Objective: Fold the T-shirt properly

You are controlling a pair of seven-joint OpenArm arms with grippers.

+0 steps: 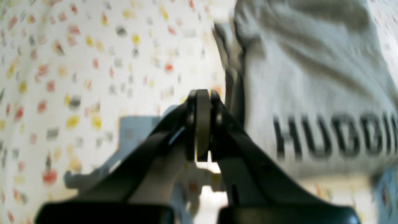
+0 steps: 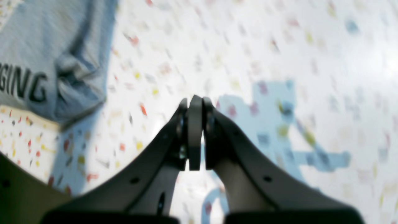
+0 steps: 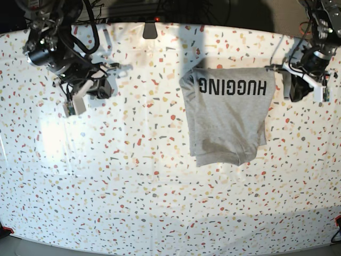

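The light grey T-shirt (image 3: pixel 229 122) lies on the speckled table (image 3: pixel 133 186), right of centre, folded into a compact bundle, with black "HUGGING" lettering across its far end. My left gripper (image 1: pixel 202 93) is shut and empty, raised just beside the shirt's lettered end (image 1: pixel 311 77); in the base view it (image 3: pixel 294 90) hangs at the shirt's right. My right gripper (image 2: pixel 195 99) is shut and empty over bare table, well away from the shirt (image 2: pixel 46 56); in the base view it (image 3: pixel 104 89) is at the far left.
The white terrazzo-patterned table fills the base view. A dark mount (image 3: pixel 150 29) sits at the far edge in the middle. Red clamps mark the front corners (image 3: pixel 4 230). A dark edge shows at the lower left of the right wrist view (image 2: pixel 18 193).
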